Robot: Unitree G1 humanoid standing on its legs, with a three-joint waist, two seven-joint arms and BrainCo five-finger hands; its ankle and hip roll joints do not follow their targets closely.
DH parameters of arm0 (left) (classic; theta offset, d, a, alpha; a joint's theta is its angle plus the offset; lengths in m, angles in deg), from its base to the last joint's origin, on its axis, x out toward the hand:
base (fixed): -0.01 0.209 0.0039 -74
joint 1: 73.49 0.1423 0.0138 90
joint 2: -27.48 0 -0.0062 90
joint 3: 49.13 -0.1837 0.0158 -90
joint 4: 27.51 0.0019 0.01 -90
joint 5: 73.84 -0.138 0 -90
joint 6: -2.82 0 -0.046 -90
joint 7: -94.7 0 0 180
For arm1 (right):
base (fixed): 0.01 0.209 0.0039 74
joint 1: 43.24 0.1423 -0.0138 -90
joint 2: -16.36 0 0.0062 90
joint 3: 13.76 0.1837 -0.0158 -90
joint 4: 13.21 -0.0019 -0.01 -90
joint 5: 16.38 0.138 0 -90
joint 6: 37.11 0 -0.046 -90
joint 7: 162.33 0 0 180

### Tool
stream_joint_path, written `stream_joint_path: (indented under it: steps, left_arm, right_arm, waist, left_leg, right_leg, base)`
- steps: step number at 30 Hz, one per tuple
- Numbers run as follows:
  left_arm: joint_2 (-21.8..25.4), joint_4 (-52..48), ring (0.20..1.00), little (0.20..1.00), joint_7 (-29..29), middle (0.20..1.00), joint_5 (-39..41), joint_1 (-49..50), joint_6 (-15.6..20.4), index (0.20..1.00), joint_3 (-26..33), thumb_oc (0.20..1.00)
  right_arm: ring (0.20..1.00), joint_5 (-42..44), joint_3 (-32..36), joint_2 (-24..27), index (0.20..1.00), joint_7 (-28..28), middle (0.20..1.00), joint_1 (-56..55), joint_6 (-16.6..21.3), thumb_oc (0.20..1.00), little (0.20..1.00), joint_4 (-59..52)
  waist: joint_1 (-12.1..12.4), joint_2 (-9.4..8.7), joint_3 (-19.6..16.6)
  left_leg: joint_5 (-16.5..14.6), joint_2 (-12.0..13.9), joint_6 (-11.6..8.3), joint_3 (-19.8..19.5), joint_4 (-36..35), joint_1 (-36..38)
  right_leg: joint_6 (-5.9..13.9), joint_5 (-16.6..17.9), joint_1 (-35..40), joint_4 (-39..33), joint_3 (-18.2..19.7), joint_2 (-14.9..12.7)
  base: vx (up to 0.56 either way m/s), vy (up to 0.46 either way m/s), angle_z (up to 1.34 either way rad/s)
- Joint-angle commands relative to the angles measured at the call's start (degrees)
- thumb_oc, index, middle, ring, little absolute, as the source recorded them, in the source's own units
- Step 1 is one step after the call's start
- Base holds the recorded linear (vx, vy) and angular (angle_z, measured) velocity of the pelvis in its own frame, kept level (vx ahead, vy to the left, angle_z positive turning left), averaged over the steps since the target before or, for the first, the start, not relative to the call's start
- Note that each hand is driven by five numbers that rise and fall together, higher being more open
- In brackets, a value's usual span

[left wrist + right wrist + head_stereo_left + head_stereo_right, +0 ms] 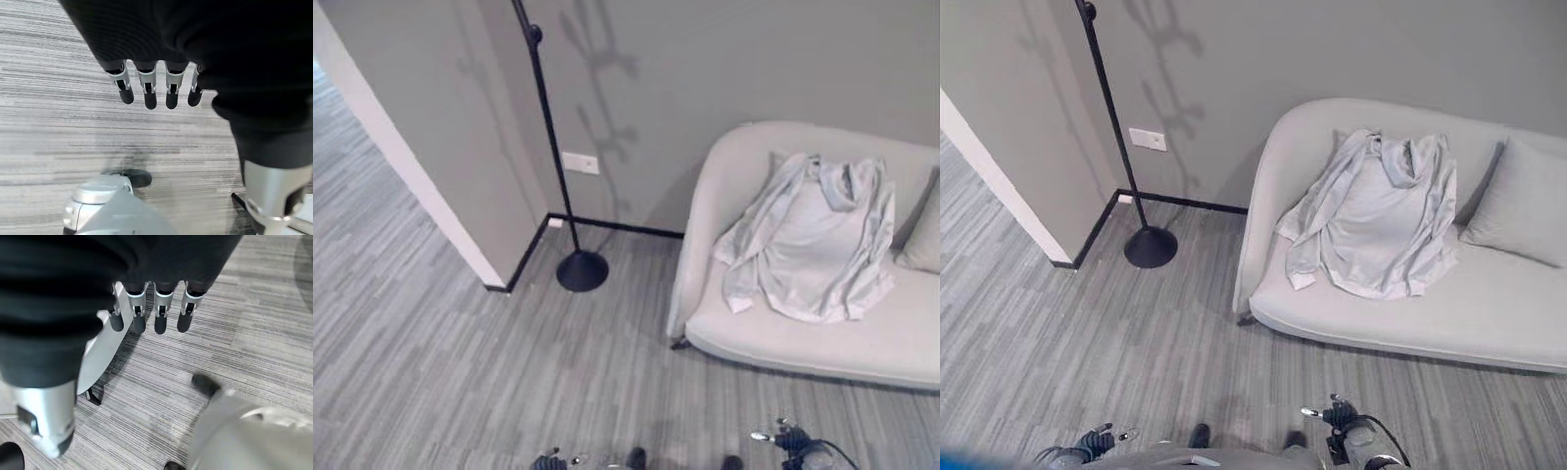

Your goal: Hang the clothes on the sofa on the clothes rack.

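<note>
Left eye view | pale grey hooded top (813,245) draped on cream sofa (862,343) | black pole clothes rack (551,147) | left hand (156,90), right hand (151,313) empty, fingers relaxed | approach, pinch hood

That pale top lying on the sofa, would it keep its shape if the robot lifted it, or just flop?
The pale top would probably flop: it lies draped in soft folds over the sofa, sleeves trailing. It looks thin, so likely light. Grabbed at one spot, the rest would likely hang and swing, which may make hooking it on the clothes rack awkward.
</note>
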Motion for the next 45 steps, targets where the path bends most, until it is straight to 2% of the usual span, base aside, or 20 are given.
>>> stream_joint_path:
  steps: [1, 3, 6, 8, 9, 11, 13, 16, 18, 20, 23, 28, 34, 35, 37, 39, 41, 42, 44, 45]
  left_arm:
    - [0.60, 0.74, 1.000, 1.000, -0.37, 1.000, -2.12, -1.64, 0.25, 1.000, 0.19, 1.000]
    - [0.98, 1.33, 1.000, 1.000, -0.57, 1.000, -2.28, -1.55, 0.23, 1.000, 0.82, 1.000]
    - [1.01, 1.72, 1.000, 1.000, -0.70, 1.000, -1.86, -1.71, 0.12, 1.000, 1.30, 1.000]
    - [1.06, 1.55, 1.000, 1.000, -1.03, 1.000, -1.41, -3.09, 0.54, 1.000, 0.19, 1.000]
    - [1.01, 1.32, 1.000, 1.000, -1.06, 1.000, -1.31, -3.29, 0.57, 1.000, 0.03, 1.000]
    - [0.65, 0.79, 1.000, 1.000, -1.43, 1.000, -1.33, -3.94, 0.92, 1.000, -0.48, 1.000]
    - [-0.51, 0.40, 1.000, 1.000, -1.95, 1.000, 0.82, -5.12, 1.18, 1.000, -1.02, 1.000]
    - [-3.15, -0.58, 1.000, 1.000, -2.47, 1.000, 4.12, -6.17, 2.01, 1.000, -1.75, 1.000]
    - [-4.51, -2.29, 1.000, 1.000, -2.26, 1.000, 4.51, -6.77, 2.20, 1.000, -3.19, 1.000]
    - [-5.07, -3.43, 1.000, 1.000, -2.18, 1.000, 4.15, -6.99, 2.13, 1.000, -4.39, 1.000]
    - [-4.74, -3.21, 1.000, 1.000, -1.88, 1.000, 2.38, -6.35, 1.87, 1.000, -4.48, 1.000]
    - [-3.09, 0.11, 1.000, 1.000, -1.20, 1.000, -0.57, -3.99, 0.93, 1.000, -2.39, 1.000]
    - [-2.63, 1.20, 1.000, 1.000, -0.74, 1.000, -0.56, -2.43, 0.56, 1.000, -0.91, 1.000]
    - [-2.45, 1.73, 1.000, 1.000, -0.77, 1.000, -0.96, -1.59, 0.20, 1.000, -0.12, 1.000]
    - [-2.07, 1.55, 1.000, 1.000, -0.78, 1.000, -1.06, -1.57, 0.09, 1.000, 0.08, 1.000]
    - [-0.89, 0.86, 1.000, 1.000, -0.79, 1.000, -0.86, -1.86, -0.10, 1.000, 0.32, 1.000]
    - [0.10, 0.72, 1.000, 1.000, -1.12, 1.000, -1.74, -2.55, -0.20, 1.000, -0.12, 1.000]
    - [0.36, 0.78, 1.000, 1.000, -1.17, 1.000, -1.91, -2.53, -0.18, 1.000, -0.13, 1.000]
    - [1.15, 0.55, 1.000, 1.000, -1.21, 1.000, -1.28, -2.86, -0.03, 1.000, 0.17, 1.000]
    - [1.16, 0.55, 1.000, 1.000, -1.20, 1.000, -1.28, -2.85, -0.03, 1.000, 0.17, 1.000]
  right_arm:
    - [1.000, -0.93, -0.37, 1.52, 1.000, 0.37, 1.000, 1.89, 0.15, 1.000, 1.000, -3.10]
    - [1.000, -1.34, -0.99, 1.02, 1.000, 0.34, 1.000, 2.20, 0.14, 1.000, 1.000, -3.79]
    - [1.000, -1.46, -1.47, 0.70, 1.000, 0.32, 1.000, 2.46, 0.04, 1.000, 1.000, -4.09]
    - [1.000, -2.21, -2.69, 0.54, 1.000, 0.33, 1.000, 3.02, 0.10, 1.000, 1.000, -4.26]
    - [1.000, -2.41, -2.97, 0.51, 1.000, 0.12, 1.000, 3.00, 0.03, 1.000, 1.000, -4.40]
    - [1.000, -2.92, -3.67, 0.18, 1.000, 0.01, 1.000, 2.99, 0.17, 1.000, 1.000, -4.56]
    - [1.000, -3.03, -4.42, 0.14, 1.000, 0.34, 1.000, 3.18, 0.50, 1.000, 1.000, -3.84]
    - [1.000, -1.15, -3.87, 1.53, 1.000, 1.04, 1.000, 2.94, 1.19, 1.000, 1.000, -3.35]
    - [1.000, 0.24, -2.75, 2.74, 1.000, 1.48, 1.000, 2.62, 1.54, 1.000, 1.000, -2.95]
    - [1.000, 0.33, -2.07, 4.17, 1.000, 1.90, 1.000, 2.08, 1.14, 1.000, 1.000, -1.36]
    - [1.000, 0.05, -0.96, 5.91, 1.000, 1.69, 1.000, 1.23, 0.68, 1.000, 1.000, -0.17]
    - [1.000, -0.47, 0.48, 6.53, 1.000, 1.33, 1.000, 0.68, 0.27, 1.000, 1.000, 0.86]
    - [1.000, -1.32, 0.70, 6.22, 1.000, 1.28, 1.000, 0.65, 0.04, 1.000, 1.000, 1.08]
    - [1.000, -1.55, 0.63, 5.22, 1.000, 1.28, 1.000, 0.60, -0.04, 1.000, 1.000, 0.71]
    - [1.000, -1.57, 0.53, 4.97, 1.000, 1.18, 1.000, 0.58, 0.01, 1.000, 1.000, 0.56]
    - [1.000, -1.63, 0.07, 4.25, 1.000, 0.96, 1.000, 1.10, 0.04, 1.000, 1.000, -0.03]
    - [1.000, -1.56, -0.41, 3.55, 1.000, 0.84, 1.000, 1.90, 0.06, 1.000, 1.000, -0.86]
    - [1.000, -1.61, -0.55, 3.37, 1.000, 0.77, 1.000, 1.79, 0.09, 1.000, 1.000, -1.27]
    - [1.000, -1.69, -0.87, 3.02, 1.000, 0.74, 1.000, 1.59, 0.16, 1.000, 1.000, -2.14]
    - [1.000, -1.69, -0.87, 3.01, 1.000, 0.74, 1.000, 1.58, 0.15, 1.000, 1.000, -2.15]
  waist:
    - [1.12, 0.25, 0.90]
    - [1.44, -0.13, 0.76]
    - [1.23, -0.06, 0.77]
    - [-0.14, -0.52, 0.93]
    - [-0.31, -0.62, 0.90]
    - [-0.40, -0.97, 0.71]
    - [-1.35, -0.17, 0.93]
    - [-2.12, 0.55, 0.80]
    - [-2.64, 1.18, 0.86]
    - [-2.54, 1.54, 0.90]
    - [-1.96, 1.53, 0.85]
    - [-0.81, 1.90, 0.77]
    - [-0.62, 2.42, 0.95]
    - [-0.53, 1.37, 1.19]
    - [-0.24, 1.03, 1.53]
    - [0.06, 0.47, 2.93]
    - [-0.59, 0.53, 4.05]
    - [-0.64, 0.48, 4.12]
    - [-0.37, 0.17, 4.16]
    - [-0.38, 0.19, 4.23]
  left_leg:
    - [-2.64, 1.87, -4.09, 1.43, -0.43, 0.84]
    - [-3.28, 3.91, -5.47, 2.00, -1.07, 1.97]
    - [-3.77, 5.78, -6.66, 2.40, -1.33, 3.03]
    - [-3.79, 8.03, -9.23, 3.70, -1.33, 3.56]
    - [-3.28, 8.69, -9.72, 3.72, -1.33, 3.20]
    - [-2.37, 11.55, -12.01, 5.19, -1.33, 2.33]
    - [1.06, 14.07, -14.14, 4.76, -1.33, -0.57]
    - [5.43, 14.79, -15.03, 3.07, -1.33, -4.95]
    - [8.67, 15.24, -14.88, 3.95, -1.33, -7.21]
    - [9.89, 14.10, -13.62, 4.35, -1.33, -7.97]
    - [6.55, 7.24, -10.17, 0.87, -1.33, -6.80]
    - [2.76, -3.35, -4.40, 1.34, -1.33, -6.21]
    - [2.61, -3.52, -3.58, 2.86, -0.83, -4.75]
    - [1.59, -3.65, -3.12, 3.84, -0.47, -4.02]
    - [1.21, -3.69, -2.80, 4.23, -0.26, -3.68]
    - [0.64, -3.26, -2.24, 4.82, 0.50, -3.49]
    - [0.68, -2.19, -2.14, 4.97, 0.17, -2.48]
    - [0.57, -1.66, -2.17, 4.97, -0.16, -1.66]
    - [0.07, -0.38, -2.68, 4.57, -0.40, -0.77]
    - [0.03, -0.33, -2.70, 4.55, -0.41, -0.66]
  right_leg:
    - [2.19, 5.69, -0.81, -0.51, 2.47, -1.58]
    - [3.29, 8.73, -1.47, -3.02, 2.01, -2.83]
    - [3.29, 9.79, -2.48, -4.01, 1.76, -3.13]
    - [3.29, 10.18, -2.81, -3.83, 1.48, -2.68]
    - [3.29, 8.82, -2.09, -3.79, 1.31, -2.17]
    - [3.29, 5.20, -0.59, -4.03, -1.94, -0.34]
    - [3.29, 1.30, 0.04, -3.57, -3.61, 1.93]
    - [2.76, -1.81, 0.50, -4.40, -4.45, 5.18]
    - [1.57, -3.86, 0.47, -4.40, -4.41, 7.24]
    - [0.44, -5.00, 0.61, -4.40, -4.69, 8.90]
    - [-0.51, -5.26, 1.13, -4.40, -3.72, 10.35]
    - [-1.14, -4.94, 1.10, -4.40, -1.43, 12.11]
    - [-1.58, -4.92, 2.18, -4.40, -0.93, 12.71]
    - [-1.55, -4.72, 3.18, -4.40, -0.62, 12.36]
    - [-1.70, -4.62, 3.44, -3.34, -0.72, 12.08]
    - [-1.47, -5.24, 0.11, 5.27, -0.79, 11.02]
    - [0.03, -4.33, -3.16, 11.39, -0.85, 10.05]
    - [0.23, -4.10, -3.97, 13.08, -0.97, 9.21]
    - [-0.31, -3.34, -4.11, 11.44, -1.37, 6.75]
    - [-0.32, -3.36, -3.97, 11.40, -1.40, 6.80]
  base:
    - [0.13, -0.298, -0.04]
    - [0.13, -0.332, 0.04]
    - [0.13, -0.361, 0.10]
    - [0.16, -0.553, 0.15]
    - [0.10, -0.498, 0.01]
    - [0.07, -0.563, -0.11]
    - [0.02, -0.489, 0.13]
    - [-0.01, -0.401, 0.26]
    - [0.04, -0.341, 0.38]
    - [0.07, -0.309, 0.09]
    - [0.12, -0.238, 0.15]
    - [0.13, -0.091, -0.03]
    - [0.09, 0.055, -0.27]
    - [0.16, 0.117, 0.00]
    - [0.09, 0.089, -0.10]
    - [0.00, 0.079, -0.25]
    - [0.03, 0.064, -0.27]
    - [0.11, -0.011, -0.36]
    - [0.13, -0.081, -0.18]
    - [0.10, -0.093, 0.14]
